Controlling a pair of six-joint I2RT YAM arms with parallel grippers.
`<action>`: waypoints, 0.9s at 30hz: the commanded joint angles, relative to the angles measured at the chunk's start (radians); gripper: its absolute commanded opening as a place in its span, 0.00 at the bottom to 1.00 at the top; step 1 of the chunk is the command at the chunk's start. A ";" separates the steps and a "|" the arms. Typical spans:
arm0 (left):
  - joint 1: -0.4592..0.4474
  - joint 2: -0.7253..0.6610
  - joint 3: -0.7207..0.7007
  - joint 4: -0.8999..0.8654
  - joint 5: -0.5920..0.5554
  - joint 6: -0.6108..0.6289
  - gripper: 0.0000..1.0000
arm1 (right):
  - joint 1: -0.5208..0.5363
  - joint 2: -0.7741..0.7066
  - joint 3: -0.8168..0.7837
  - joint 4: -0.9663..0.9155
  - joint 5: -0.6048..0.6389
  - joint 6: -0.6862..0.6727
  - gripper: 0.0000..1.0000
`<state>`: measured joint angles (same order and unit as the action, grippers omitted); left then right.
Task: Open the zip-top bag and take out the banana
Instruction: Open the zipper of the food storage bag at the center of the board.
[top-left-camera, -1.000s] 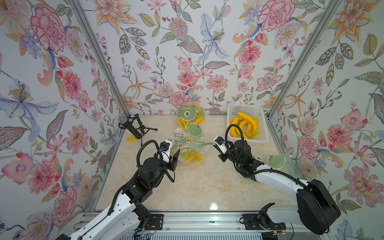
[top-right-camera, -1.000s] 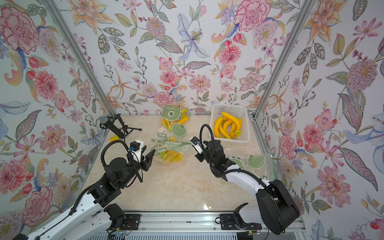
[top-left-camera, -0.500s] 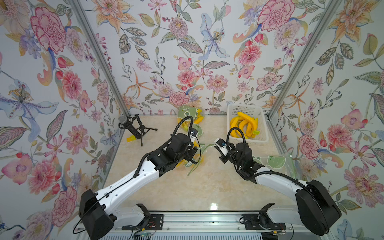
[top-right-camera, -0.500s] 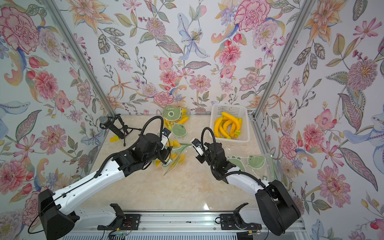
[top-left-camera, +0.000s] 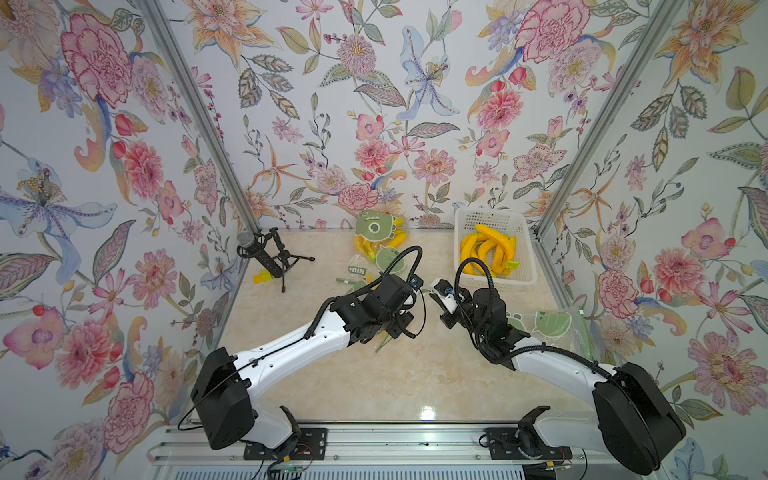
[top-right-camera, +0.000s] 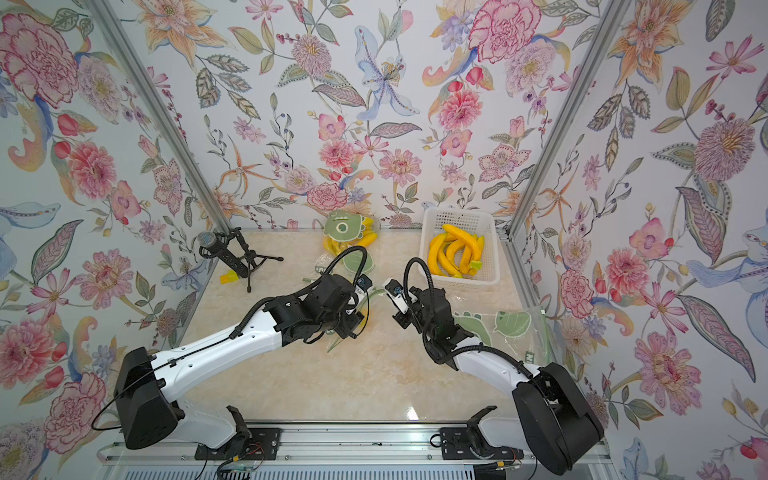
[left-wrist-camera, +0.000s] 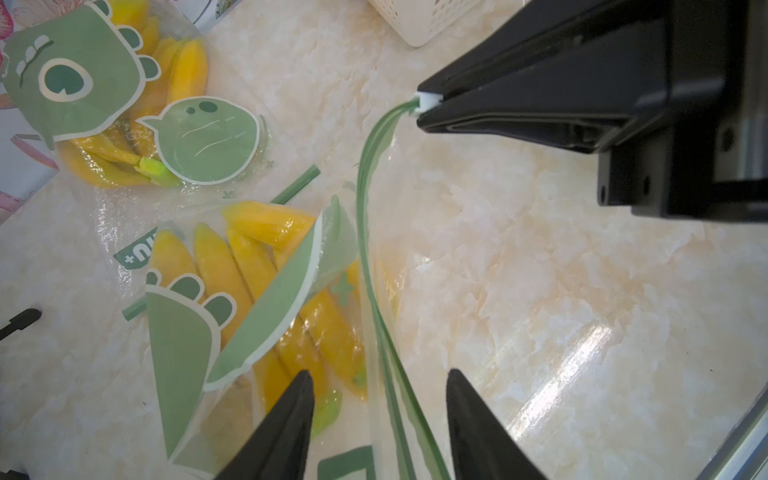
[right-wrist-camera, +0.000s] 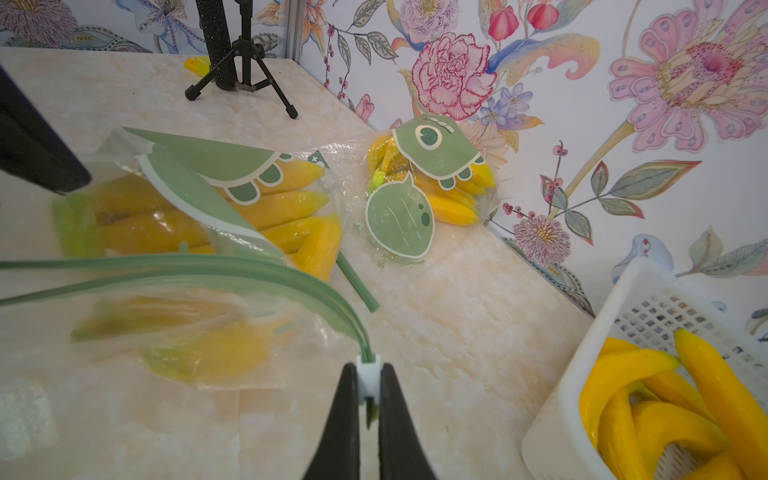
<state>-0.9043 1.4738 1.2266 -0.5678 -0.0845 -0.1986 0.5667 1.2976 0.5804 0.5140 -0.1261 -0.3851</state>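
- Green zip edge (right-wrist-camera: 249, 266) of the zip-top bag (left-wrist-camera: 199, 332) ends in a white slider (right-wrist-camera: 368, 374); the right fingers (right-wrist-camera: 345, 419) pinch that slider, pressed tight on it
- the left fingers (left-wrist-camera: 286, 419) stand spread, the zip edge running between them
- the bananas (left-wrist-camera: 212, 270) lie inside the bag, on the pale surface (left-wrist-camera: 540, 249); a white basket (right-wrist-camera: 590, 345) stands near

Enclosure, three walls (top-left-camera: 374, 83): floral wallpaper, pink, orange and blue blooms on white. Corner posts (top-left-camera: 205, 124): bare aluminium. Surface (top-left-camera: 374, 382): cream marble-look, glossy, one light glare (top-left-camera: 428, 412) near front metal rail (top-left-camera: 415, 436).
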 joint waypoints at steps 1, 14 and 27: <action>-0.005 0.015 0.026 -0.053 -0.029 -0.031 0.48 | -0.002 -0.023 -0.015 0.035 0.000 0.006 0.00; -0.005 -0.063 -0.006 -0.060 -0.031 -0.061 0.40 | -0.002 -0.015 -0.019 0.031 0.000 0.006 0.00; -0.007 -0.027 -0.054 -0.083 -0.037 -0.066 0.37 | -0.002 -0.014 -0.017 0.029 0.000 0.006 0.00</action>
<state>-0.9043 1.4307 1.1893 -0.6189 -0.0910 -0.2394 0.5667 1.2972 0.5728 0.5140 -0.1257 -0.3851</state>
